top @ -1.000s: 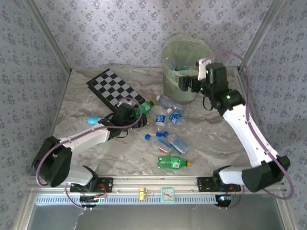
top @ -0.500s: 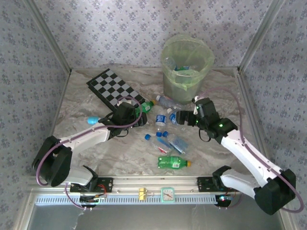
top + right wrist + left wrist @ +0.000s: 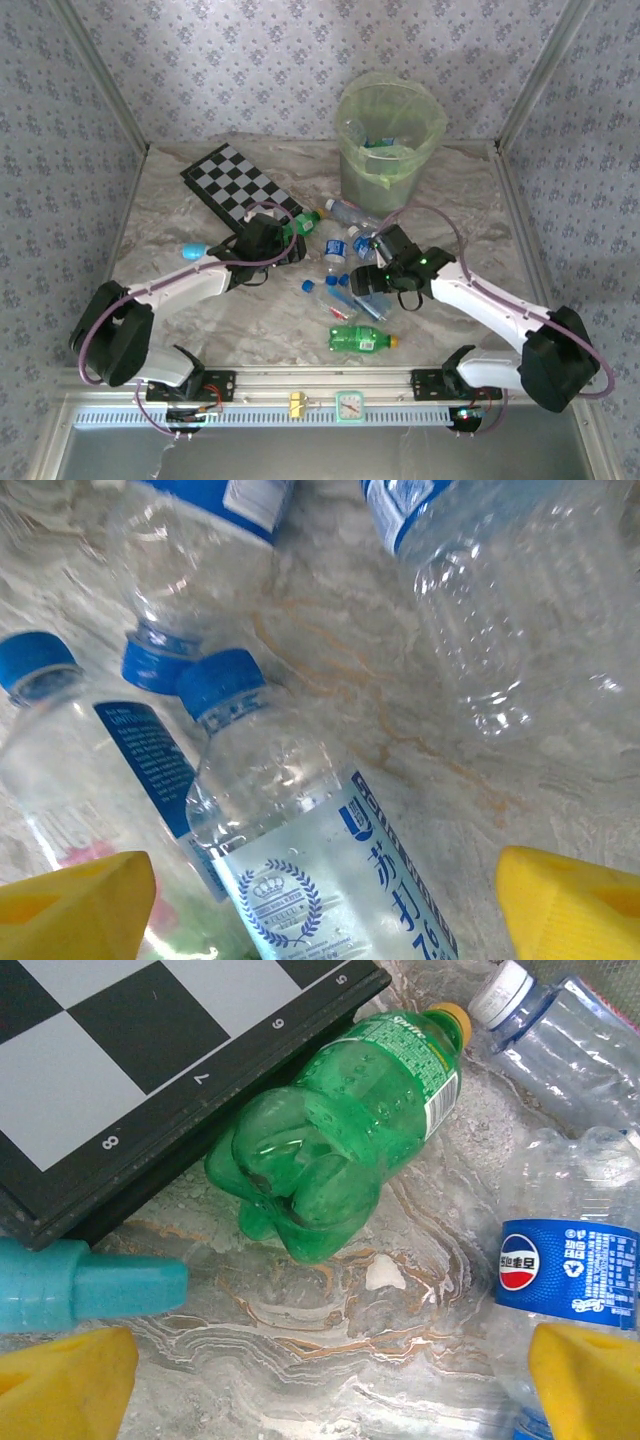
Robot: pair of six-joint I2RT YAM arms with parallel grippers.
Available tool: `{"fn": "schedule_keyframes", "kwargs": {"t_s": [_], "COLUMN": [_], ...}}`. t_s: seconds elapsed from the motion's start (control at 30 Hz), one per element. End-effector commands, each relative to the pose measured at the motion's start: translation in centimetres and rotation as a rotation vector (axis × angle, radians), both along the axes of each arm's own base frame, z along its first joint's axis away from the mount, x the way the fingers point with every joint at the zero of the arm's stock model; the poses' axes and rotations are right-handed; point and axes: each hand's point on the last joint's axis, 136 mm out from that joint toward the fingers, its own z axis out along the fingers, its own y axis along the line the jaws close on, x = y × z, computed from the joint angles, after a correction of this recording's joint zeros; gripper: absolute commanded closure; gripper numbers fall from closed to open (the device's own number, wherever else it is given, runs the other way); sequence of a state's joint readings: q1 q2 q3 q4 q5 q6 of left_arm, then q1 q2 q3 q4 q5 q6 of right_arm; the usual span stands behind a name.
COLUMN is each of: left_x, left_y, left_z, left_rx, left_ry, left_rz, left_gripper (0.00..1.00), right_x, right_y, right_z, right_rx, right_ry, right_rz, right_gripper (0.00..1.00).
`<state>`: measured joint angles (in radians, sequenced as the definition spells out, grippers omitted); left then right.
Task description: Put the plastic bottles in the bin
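table (image 3: 460, 200): everything below is borne on it
bin (image 3: 368, 185): set at the far edge, right of centre; some bottles (image 3: 380, 143) are held inside it
board (image 3: 235, 180): laid at the far left, well apart from the bin
board bottle (image 3: 340, 1130): laid on its side against the board's near-right edge
bin bottle (image 3: 345, 210): laid just before the bin
cluster (image 3: 338, 250): gathered at mid-table, before the bin, right of the board bottle
front bottle (image 3: 362, 340): laid alone before the cluster, nearest the arm bases
stick (image 3: 193, 250): laid before the board, left of the cluster
left gripper (image 3: 320, 1380): placed just before the board bottle
right gripper (image 3: 320, 910): placed over the cluster, nothing between its fingers
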<state>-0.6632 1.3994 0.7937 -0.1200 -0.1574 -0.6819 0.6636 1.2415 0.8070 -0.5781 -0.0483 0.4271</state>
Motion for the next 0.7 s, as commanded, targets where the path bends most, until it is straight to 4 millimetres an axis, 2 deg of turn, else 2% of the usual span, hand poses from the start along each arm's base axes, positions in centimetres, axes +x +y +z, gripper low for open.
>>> {"fn": "schedule_keyframes", "kwargs": {"t_s": [0.0,0.17,0.33,0.67], "left_x": [0.7,0.6,0.3,-0.5], "left_y": [-0.3,-0.4,-0.2,0.4], "left_z": [0.6,0.6,0.8,1.4], "left_rx": [-0.016,-0.021,-0.029,-0.054], "left_ry": [-0.018,-0.015,-0.014,-0.015], "left_rz": [0.014,0.016,0.024,0.047], "left_gripper": [0.0,0.0,0.0,0.0], "right_x": [-1.7,-2.8,-2.5,-1.4], "right_y": [0.1,0.8,1.3,0.9], "right_z": [-2.0,-4.3,-5.8,-6.4], "right_rx": [-0.035,-0.095,-0.128,-0.184], "right_ry": [0.083,0.146,0.156,0.092], "right_rz": [0.062,0.129,0.154,0.165], "right_gripper": [0.13,0.13,0.14,0.24]}}
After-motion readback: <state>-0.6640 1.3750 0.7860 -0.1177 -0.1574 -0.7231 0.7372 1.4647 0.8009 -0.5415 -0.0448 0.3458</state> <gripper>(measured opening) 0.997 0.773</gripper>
